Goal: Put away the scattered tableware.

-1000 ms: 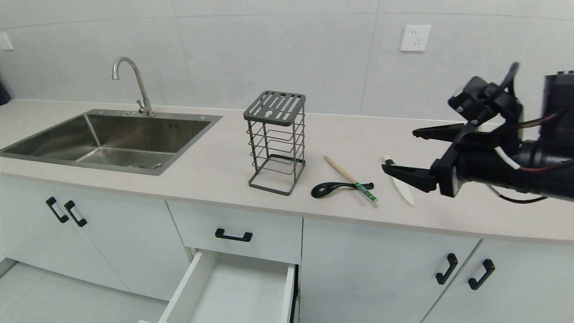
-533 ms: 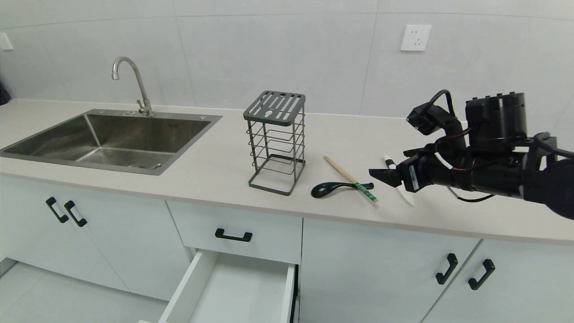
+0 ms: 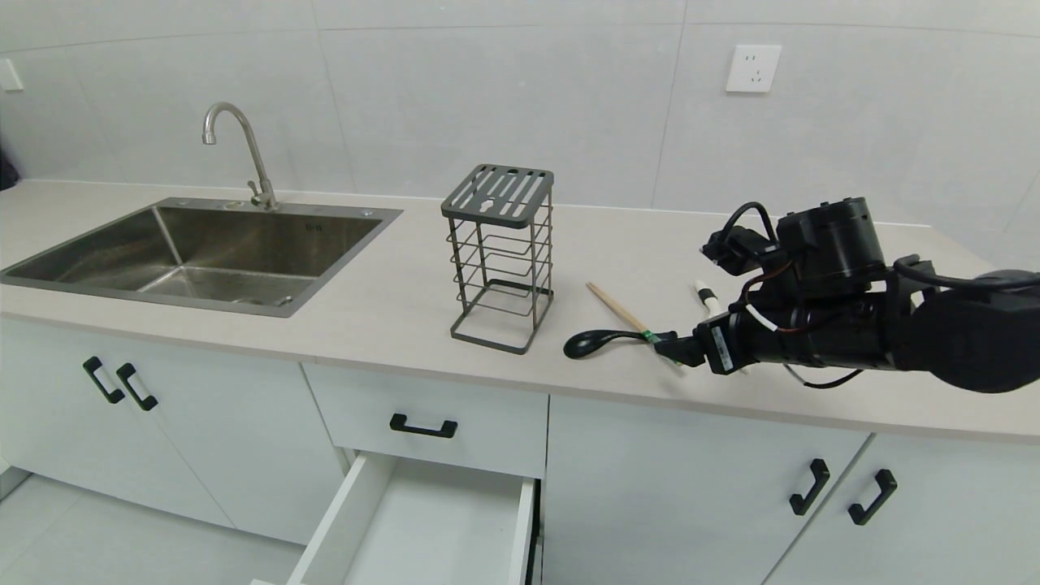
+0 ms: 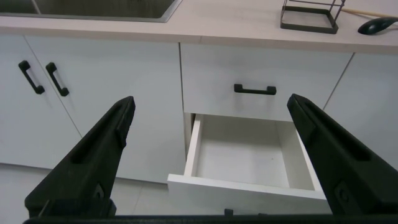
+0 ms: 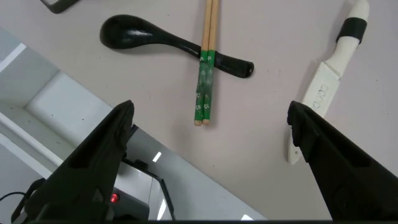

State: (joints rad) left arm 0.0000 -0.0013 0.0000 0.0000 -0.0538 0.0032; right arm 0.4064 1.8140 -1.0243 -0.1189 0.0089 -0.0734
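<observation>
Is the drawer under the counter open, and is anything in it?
Open and empty: the drawer is pulled out below the counter, and its white floor is bare.

Countertop [image 3: 390, 313] is carrying a wire rack [image 3: 500, 260]; black spoon [image 3: 589, 343] is lying beside it, chopsticks [image 3: 617, 309] crossing its handle, white utensil [image 3: 705, 296] lying near.
</observation>
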